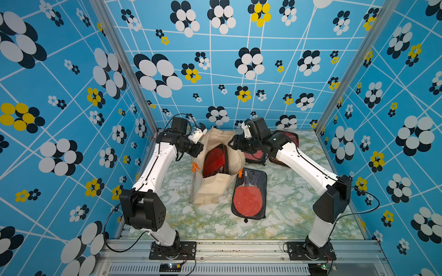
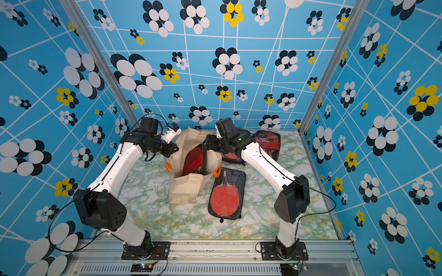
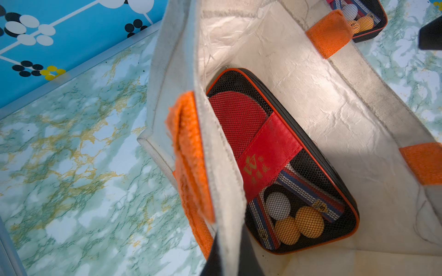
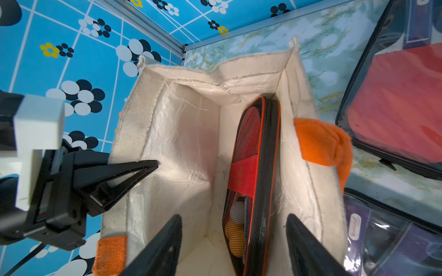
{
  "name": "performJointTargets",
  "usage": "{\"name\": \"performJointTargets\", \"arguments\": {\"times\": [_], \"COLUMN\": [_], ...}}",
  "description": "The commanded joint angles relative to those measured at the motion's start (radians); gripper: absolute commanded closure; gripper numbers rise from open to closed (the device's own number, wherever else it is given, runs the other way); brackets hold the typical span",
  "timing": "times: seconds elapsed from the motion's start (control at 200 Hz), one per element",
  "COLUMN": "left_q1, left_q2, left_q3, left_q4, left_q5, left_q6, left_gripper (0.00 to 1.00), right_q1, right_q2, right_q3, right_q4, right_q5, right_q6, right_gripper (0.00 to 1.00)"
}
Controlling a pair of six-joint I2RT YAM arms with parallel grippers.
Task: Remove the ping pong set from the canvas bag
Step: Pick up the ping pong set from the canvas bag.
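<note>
Standing on the green-veined, marble-look bench (image 1: 299,203), the tall, boxy cream-beige canvas bag (image 1: 210,188) gapes open, and the ping pong set (image 3: 275,167) stands on edge inside it against the wall nearer the right arm: a flat, round-cornered black mesh zip case piped in orange, with a red woven band across it, a red-rubber paddle behind the netting and three balls (one white, two orange) gathered by the striped paddle handles. The left pincer (image 4: 154,165) is closed on the rim of the opposite wall, pinching the cloth and holding the mouth wide. The right pincer (image 4: 234,216) hangs at the mouth with its jaws apart, gripping nothing; the case's upper edge shows between its two fingers.

The set looks light and fairly stiff: the paddles give the soft case a backbone, but the mesh face yields and the balls sit loose, so I judge the zippered spine along the top, near the red band, the firmest place to pinch. The bag itself is limp, and its crinkled pale lining may drag on the case during a lift. Fuzzy orange webbing handles (image 4: 320,143) flop outward. A clear-fronted black case (image 1: 250,194) holding a red paddle lies flat just beside the bag, and further cases (image 2: 269,143) lie beyond the right arm
</note>
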Motion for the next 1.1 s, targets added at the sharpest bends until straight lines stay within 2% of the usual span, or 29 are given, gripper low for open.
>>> {"name": "performJointTargets", "arguments": {"times": [0.0, 0.515, 1.094], "left_q1": [-0.012, -0.019, -0.019], "left_q2": [-0.033, -0.028, -0.007], "left_q3": [0.024, 0.003, -0.003], "left_q4": [-0.017, -0.008, -0.002], "left_q5": [0.004, -0.002, 0.018], "left_q6": [0.013, 0.015, 0.009], "left_gripper": [1.00, 1.00, 1.00], "right_q1": [0.022, 0.039, 0.058], "right_q2": [0.046, 0.209, 0.292], "right_q3": [0.054, 0.147, 0.173], "right_q4": [-0.059, -0.127, -0.139], "right_q5": [0.014, 0.081, 0.105], "right_q6": [-0.031, -0.062, -0.073], "right_gripper": [0.29, 0.30, 0.30]}}
